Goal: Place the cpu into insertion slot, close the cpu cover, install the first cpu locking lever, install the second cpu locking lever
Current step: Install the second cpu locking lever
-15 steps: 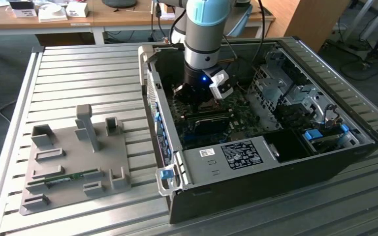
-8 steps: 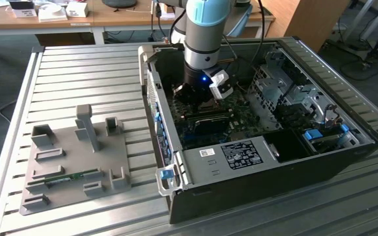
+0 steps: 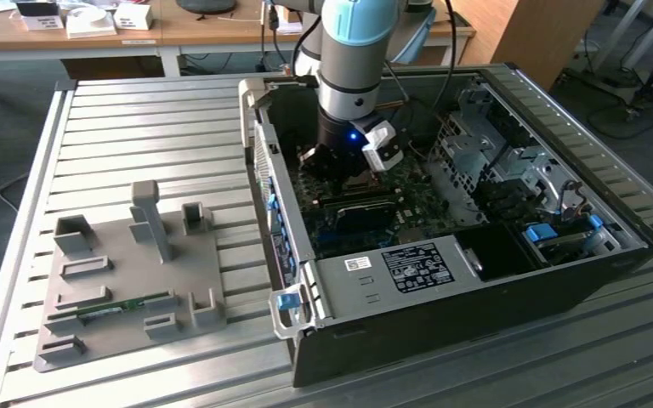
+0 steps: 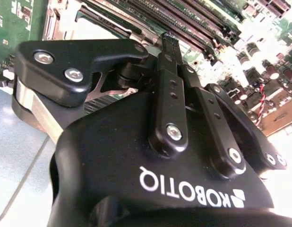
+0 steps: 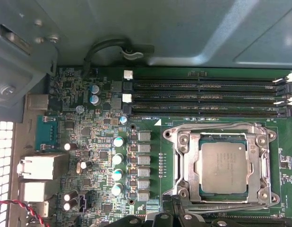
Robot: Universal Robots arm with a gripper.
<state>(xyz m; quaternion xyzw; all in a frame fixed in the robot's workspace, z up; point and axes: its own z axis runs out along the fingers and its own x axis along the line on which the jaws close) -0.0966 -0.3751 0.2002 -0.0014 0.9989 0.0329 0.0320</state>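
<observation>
Presently, item by item, placed relative to the jaws:

- Jaws: carried by the arm [image 3: 355,51], lowered inside the computer case [image 3: 474,297]. They are pressed together, and nothing shows between them.
- cpu [image 5: 224,165]: just ahead of the jaws and below them, seated flat in the insertion slot [image 5: 184,163]. Judged light, thin and stiff, fragile at its contact face. Best taken by two opposite edges, never by the face.
- cpu cover [image 5: 261,165]: around the cpu and appears to lie flat over its edges. Judged rigid, smooth metal.
- Locking lever [image 5: 217,126]: thin wire on the slot's side far from the jaws. Judged springy and slippery; whether it is latched cannot be told.
- Memory slots [image 5: 202,98]: beyond the slot, farther from the jaws.
- Counter [image 3: 145,127]: carries the case, close below the jaws.
</observation>
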